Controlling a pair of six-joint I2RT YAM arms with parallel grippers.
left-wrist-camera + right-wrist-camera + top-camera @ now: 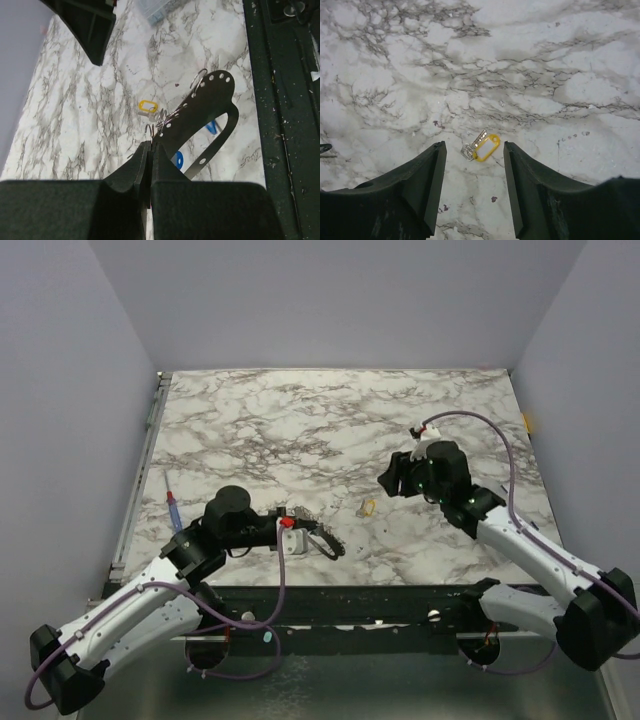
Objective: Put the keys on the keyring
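While my right tool hangs spread above the small yellow-tagged metal key, centring on its tag comes first; left tool pressed together.

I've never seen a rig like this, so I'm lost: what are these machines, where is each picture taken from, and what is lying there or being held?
These are two robot arms bolted at the edge of a marble table. One picture looks down from above, and the other two come from a camera on each wrist. The left gripper is shut, seemingly pinching a black strap with holes, with blue tags beneath it. The right gripper hangs open above a yellow-tagged key lying on the table. A red-and-blue stick lies far left.
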